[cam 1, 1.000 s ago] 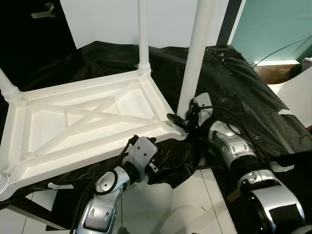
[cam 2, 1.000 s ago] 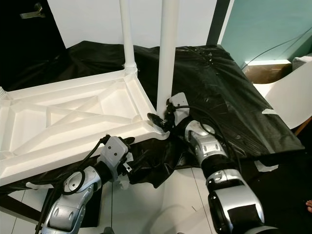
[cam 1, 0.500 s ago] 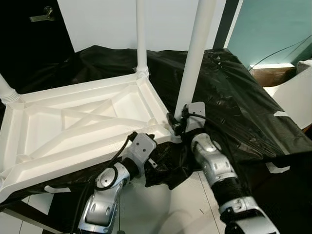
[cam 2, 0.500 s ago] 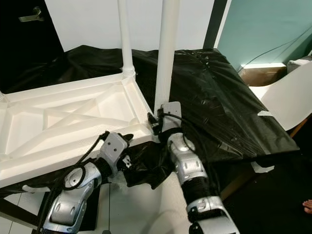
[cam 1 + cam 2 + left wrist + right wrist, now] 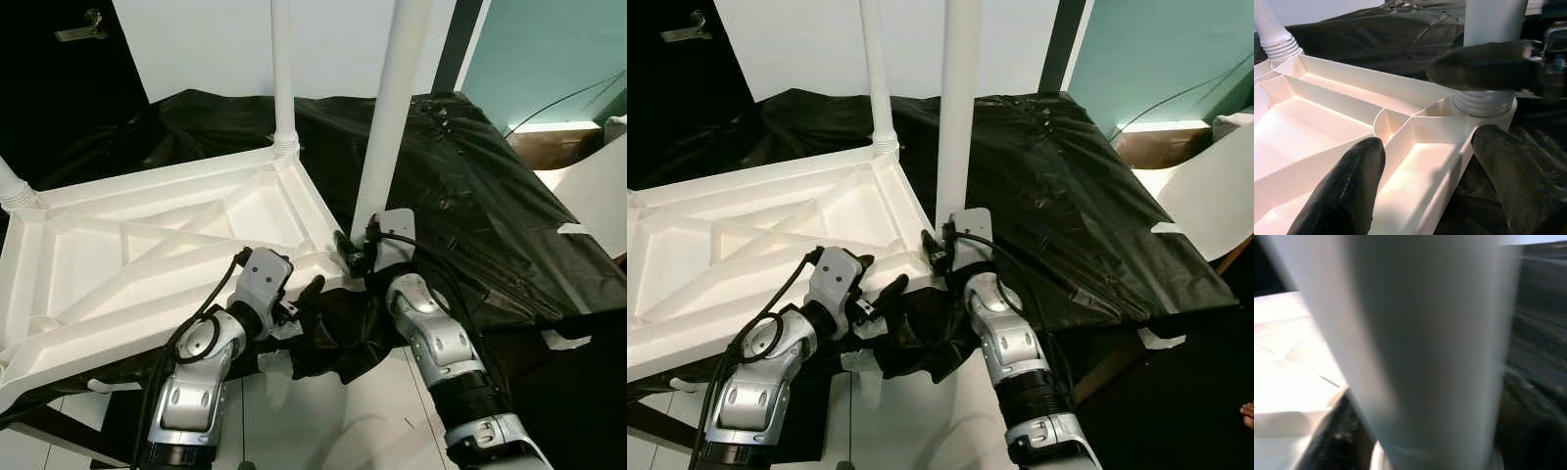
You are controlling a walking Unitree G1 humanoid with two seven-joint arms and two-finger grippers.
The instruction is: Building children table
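Right gripper [image 5: 351, 257] clamps the base of the near table leg [image 5: 392, 108] where it screws into the corner socket of the upturned white tabletop [image 5: 147, 255]. Left gripper [image 5: 1425, 161], fingers spread, straddles the tabletop's near rim beside that corner. Black sheeting [image 5: 470, 186] lies bare toward the right, its edge dropping to white floor [image 5: 392, 401].

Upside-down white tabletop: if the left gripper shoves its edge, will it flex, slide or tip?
The tabletop probably stays stiff: moulded ribs cross its underside. It may slide, since it lies on glossy black sheeting. Even with tall legs standing up, it lies flat and is unlikely to tip.
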